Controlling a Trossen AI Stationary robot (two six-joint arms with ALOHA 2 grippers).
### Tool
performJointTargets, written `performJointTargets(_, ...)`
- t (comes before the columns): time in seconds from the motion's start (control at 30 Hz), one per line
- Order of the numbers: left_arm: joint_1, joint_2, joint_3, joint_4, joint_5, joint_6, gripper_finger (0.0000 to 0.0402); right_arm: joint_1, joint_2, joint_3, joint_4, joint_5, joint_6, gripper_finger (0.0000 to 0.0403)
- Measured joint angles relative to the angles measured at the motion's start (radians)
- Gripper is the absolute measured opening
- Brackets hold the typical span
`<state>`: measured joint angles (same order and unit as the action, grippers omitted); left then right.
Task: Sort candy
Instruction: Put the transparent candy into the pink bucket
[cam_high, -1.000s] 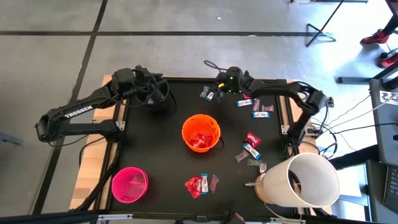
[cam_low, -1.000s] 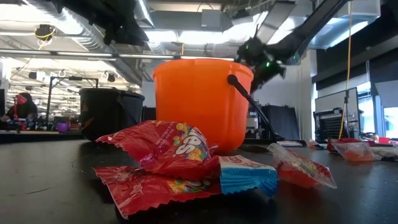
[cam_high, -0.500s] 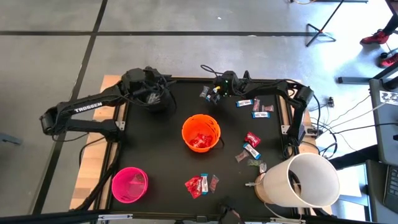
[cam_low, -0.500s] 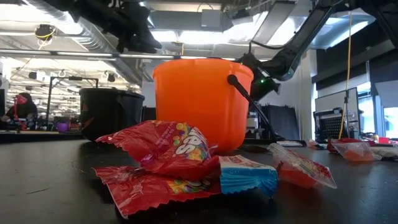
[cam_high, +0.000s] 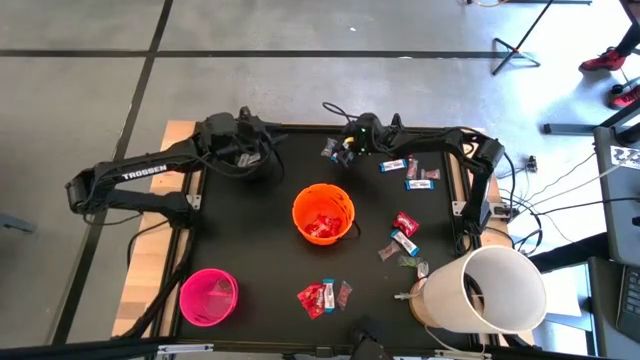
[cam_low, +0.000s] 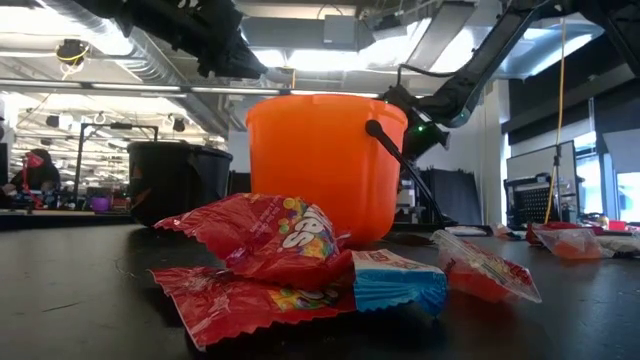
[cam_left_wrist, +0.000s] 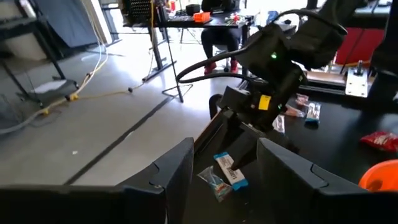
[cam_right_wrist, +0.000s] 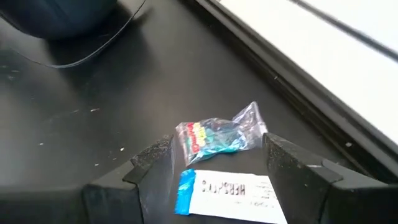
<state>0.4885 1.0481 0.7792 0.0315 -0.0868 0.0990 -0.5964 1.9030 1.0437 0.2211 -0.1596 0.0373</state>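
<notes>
Overhead and wrist views of the black table (cam_high: 250, 250). The right gripper (cam_high: 345, 150) sits low at the far edge of the table, its fingers spread wide on either side of a blue-and-white bar (cam_right_wrist: 227, 194), with a small clear-wrapped sweet (cam_right_wrist: 219, 135) lying just beyond the bar. Neither sweet is gripped. Compared with half a second earlier, this gripper is almost unchanged in place; a second ago it stood slightly farther toward the right side of the table.

The left gripper (cam_high: 258, 150) hangs over the black bucket (cam_high: 262, 163) at the far left of the table, fingers (cam_left_wrist: 168, 177) parted and empty. Over the last second it has shifted toward the table's middle, so that more of the bucket is now hidden beneath the wrist.

The remaining candy lies as before. Red packets (cam_high: 322, 226) fill the bottom of the orange bucket (cam_high: 323, 213) at the table's centre. A cluster of red packets with one blue-and-white bar (cam_low: 398, 281) lies near the front edge, close to the low camera. More sweets (cam_high: 403, 240) are scattered on the right side, and several bars (cam_high: 412, 173) lie near the far right edge. The pink bucket (cam_high: 208, 297) stands at the front left, and a large white bucket (cam_high: 485, 290) at the front right corner.
</notes>
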Motion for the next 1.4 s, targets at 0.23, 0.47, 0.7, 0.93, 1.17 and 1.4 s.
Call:
performJointTargets(0.23, 0.000, 0.000, 0.000, -0.044, -0.029, 0.142, 0.0168, -0.002, 0.000, 0.097, -0.174, 0.002, 0.003, 0.0239)
performJointTargets(0.47, 0.002, 0.000, -0.003, -0.128, -0.101, 0.217, 0.0168, -0.002, 0.017, 0.220, -0.317, 0.012, 0.005, 0.0239)
performJointTargets(0.7, 0.002, 0.000, -0.047, -0.128, -0.110, 0.226, 0.0168, 0.000, 0.177, 0.423, -0.555, -0.007, 0.007, 0.0239)
performJointTargets(0.93, -0.003, 0.000, -0.086, -0.130, -0.104, 0.214, 0.0168, 0.000, 0.264, 0.539, -0.650, -0.008, 0.009, 0.0232)
performJointTargets(1.17, -0.017, 0.000, -0.105, -0.131, -0.099, 0.165, 0.0168, 0.000, 0.272, 0.548, -0.654, -0.009, 0.026, 0.0143)
performJointTargets(1.4, -0.045, 0.000, -0.105, -0.131, -0.098, 0.164, 0.0168, 0.000, 0.272, 0.548, -0.657, -0.009, 0.009, 0.0021)
